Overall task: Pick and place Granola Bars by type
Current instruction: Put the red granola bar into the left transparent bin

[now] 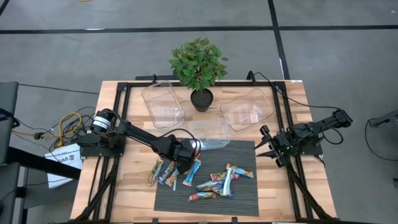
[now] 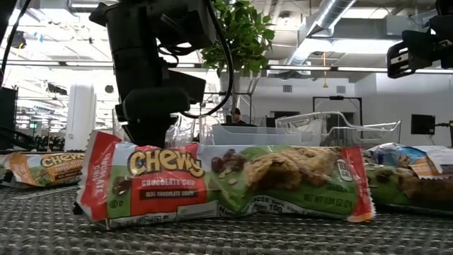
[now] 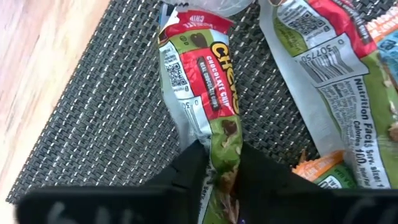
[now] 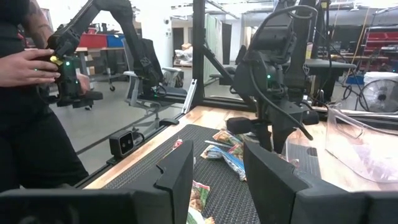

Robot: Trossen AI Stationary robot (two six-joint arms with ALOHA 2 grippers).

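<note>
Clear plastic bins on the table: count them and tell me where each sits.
3. One bin stands left of the potted plant, one bin stands right of it, and a third bin lies nearer the mat, beside the left gripper. None seems hidden.

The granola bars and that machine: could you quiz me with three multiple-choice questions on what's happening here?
1. Where do most granola bars lie?
A. in a clear bin
B. on the dark woven mat
C. on the floor

2. How many clear bins sit on the table?
A. one
B. three
C. six

3. What is the left end effector doing?
A. closing on a Chewy bar
B. hanging empty, high above the table
C. holding the plant

Answers: 1 B, the high view shows them scattered on the mat. 2 B, three bins show from above. 3 A, its wrist view shows the green-and-red wrapper between its fingers.
</note>
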